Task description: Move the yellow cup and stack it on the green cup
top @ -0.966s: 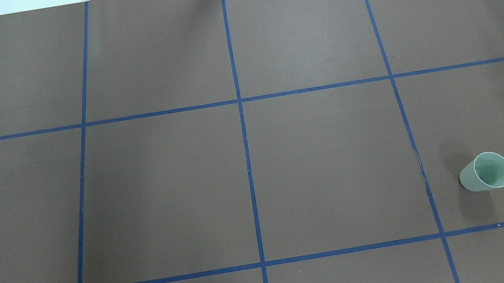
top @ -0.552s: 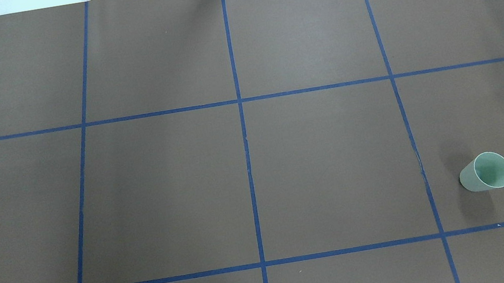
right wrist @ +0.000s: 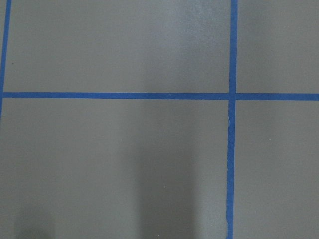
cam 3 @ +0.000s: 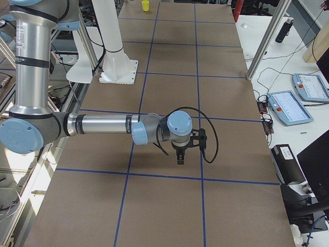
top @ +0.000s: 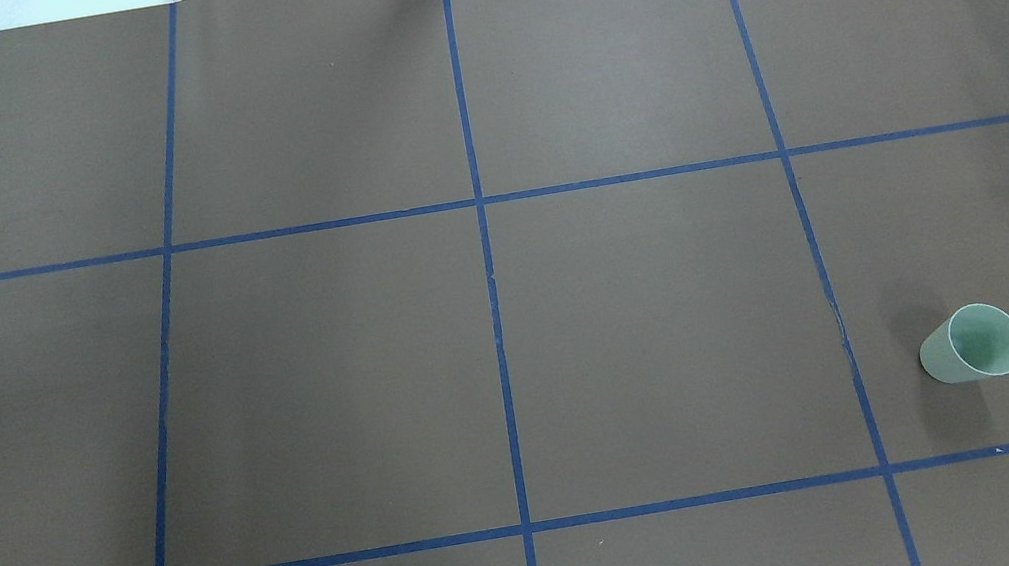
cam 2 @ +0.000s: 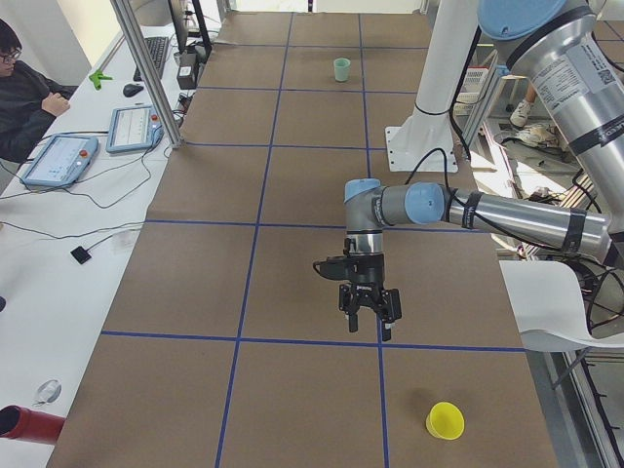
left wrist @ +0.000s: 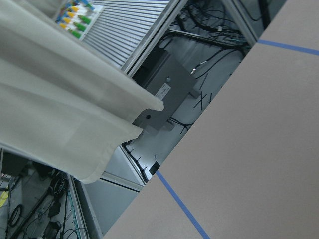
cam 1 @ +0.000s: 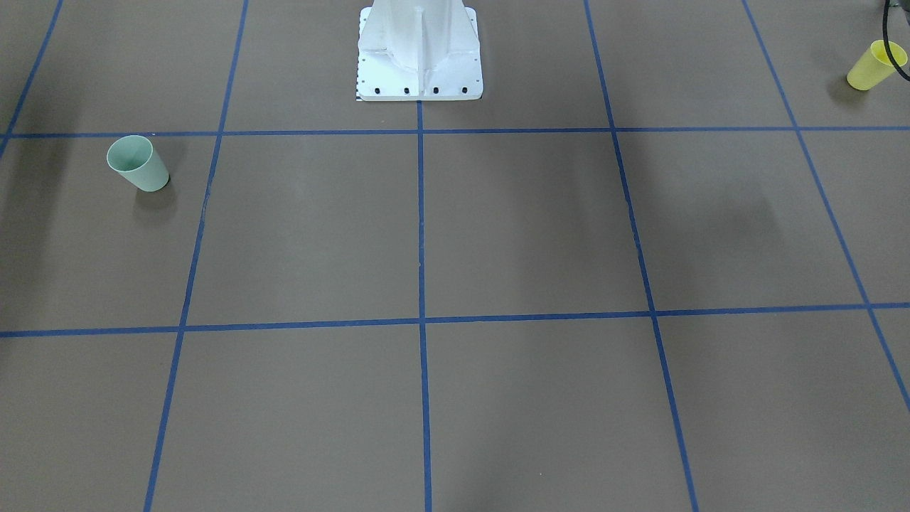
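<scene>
The yellow cup (cam 1: 873, 65) stands upright near the table's end on my left side; it also shows in the exterior left view (cam 2: 445, 420) and, far off, in the exterior right view (cam 3: 145, 5). The green cup (top: 972, 344) stands upright on my right side, also in the front-facing view (cam 1: 138, 163) and the exterior left view (cam 2: 341, 69). My left gripper (cam 2: 369, 310) hangs over the table, apart from the yellow cup. My right gripper (cam 3: 180, 154) points down over bare table. Both show only in side views, and both are open.
The white robot pedestal (cam 1: 419, 50) stands at the table's middle edge. Blue tape lines (top: 486, 255) grid the brown table. An operator (cam 2: 29, 88) sits by control tablets (cam 2: 132, 127). An aluminium post (cam 2: 146, 73) stands at the far edge.
</scene>
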`<action>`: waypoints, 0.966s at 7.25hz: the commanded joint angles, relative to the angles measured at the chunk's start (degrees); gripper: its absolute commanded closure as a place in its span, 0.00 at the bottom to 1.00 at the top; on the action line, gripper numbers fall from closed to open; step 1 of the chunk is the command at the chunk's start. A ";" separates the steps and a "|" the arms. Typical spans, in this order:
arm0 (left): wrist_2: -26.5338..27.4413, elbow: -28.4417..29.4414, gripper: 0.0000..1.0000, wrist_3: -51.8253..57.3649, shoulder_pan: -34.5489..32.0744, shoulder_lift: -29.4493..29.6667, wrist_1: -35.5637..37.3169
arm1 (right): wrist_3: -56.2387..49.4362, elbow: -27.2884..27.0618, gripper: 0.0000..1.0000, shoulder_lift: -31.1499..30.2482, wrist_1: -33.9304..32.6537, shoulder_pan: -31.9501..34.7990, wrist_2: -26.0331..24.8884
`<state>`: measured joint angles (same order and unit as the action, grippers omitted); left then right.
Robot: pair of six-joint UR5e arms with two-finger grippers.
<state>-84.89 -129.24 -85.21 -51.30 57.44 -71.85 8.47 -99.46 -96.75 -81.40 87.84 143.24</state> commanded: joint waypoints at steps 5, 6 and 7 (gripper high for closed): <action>-1.93 13.02 0.00 -50.72 22.63 2.13 11.73 | -0.03 -0.03 0.00 -0.11 0.02 -0.56 0.02; -4.38 18.45 0.00 -54.85 24.99 5.89 11.73 | -0.03 0.05 0.00 -0.11 0.02 -0.82 0.02; -6.23 24.16 0.00 -58.81 27.36 10.37 11.73 | -0.03 0.05 0.00 -0.11 0.02 -0.91 0.02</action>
<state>-88.89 -111.28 -139.18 -26.58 63.24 -60.17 8.44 -99.43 -96.84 -81.39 87.10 143.26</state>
